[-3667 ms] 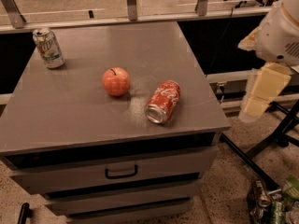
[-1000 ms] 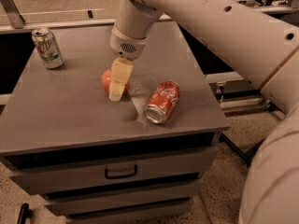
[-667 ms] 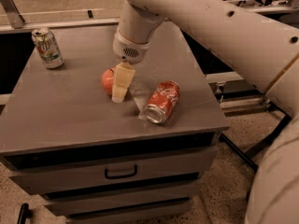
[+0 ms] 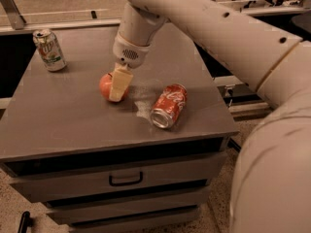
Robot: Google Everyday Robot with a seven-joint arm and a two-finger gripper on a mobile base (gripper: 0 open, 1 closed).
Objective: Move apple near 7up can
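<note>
The apple point(image 4: 105, 85) is orange-red and sits on the grey cabinet top point(image 4: 73, 125), left of centre. My gripper point(image 4: 118, 87) is down at the apple, its cream tip covering the apple's right half. The white arm reaches in from the upper right. The 7up can point(image 4: 49, 50) stands upright at the back left corner, well apart from the apple.
A red Coca-Cola can point(image 4: 168, 106) lies on its side just right of the apple, near the front right. The cabinet has a drawer with a dark handle point(image 4: 126, 179) below the front edge. A glass barrier runs behind the cabinet.
The arm has swung in from the right and come down onto the apple. In the last second it has barely shifted. Both cans stay put.
</note>
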